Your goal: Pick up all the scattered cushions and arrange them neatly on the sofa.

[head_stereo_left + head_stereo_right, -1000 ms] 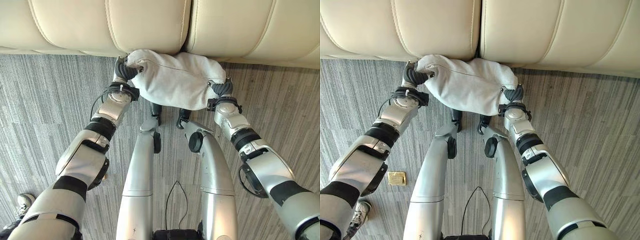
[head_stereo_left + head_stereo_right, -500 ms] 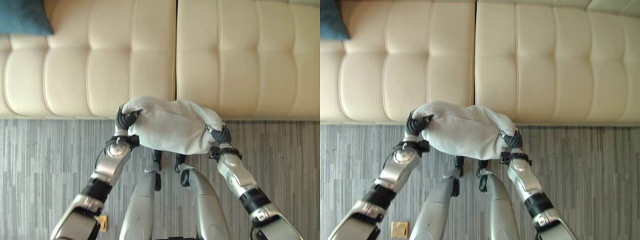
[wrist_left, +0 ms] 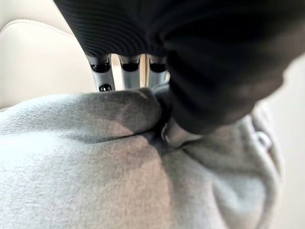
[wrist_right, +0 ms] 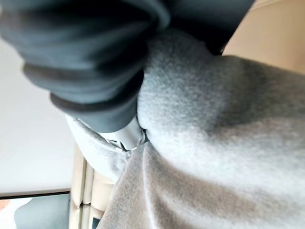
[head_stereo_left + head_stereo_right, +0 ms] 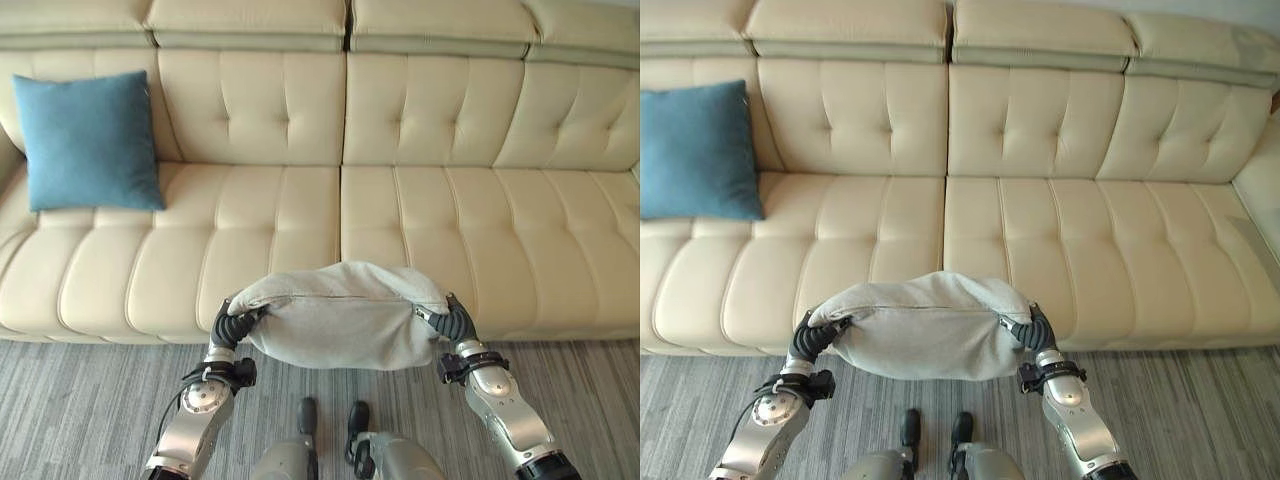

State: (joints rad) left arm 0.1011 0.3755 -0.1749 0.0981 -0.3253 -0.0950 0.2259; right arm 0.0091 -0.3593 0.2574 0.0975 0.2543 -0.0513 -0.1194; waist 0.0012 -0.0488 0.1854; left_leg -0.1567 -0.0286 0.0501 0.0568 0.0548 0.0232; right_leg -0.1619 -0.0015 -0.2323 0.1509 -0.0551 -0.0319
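Observation:
A light grey cushion point(image 5: 340, 318) hangs in the air in front of the cream sofa point(image 5: 400, 230), level with the front edge of its seat. My left hand point(image 5: 232, 325) grips its left end and my right hand point(image 5: 452, 324) grips its right end. In the left wrist view the fingers point(image 3: 128, 67) and thumb pinch a fold of the grey cloth point(image 3: 95, 157). The right wrist view shows grey fabric point(image 4: 214, 133) pressed against the dark hand cover. A blue cushion point(image 5: 88, 140) leans upright against the sofa back at the far left.
The sofa has two wide seat sections with a seam down the middle point(image 5: 343, 200). Grey striped carpet point(image 5: 80, 410) lies in front of the sofa.
The view has tilted up from the floor to the whole sofa. Both hands have raised the grey cushion from beside the sofa base to the height of the seat's front edge.

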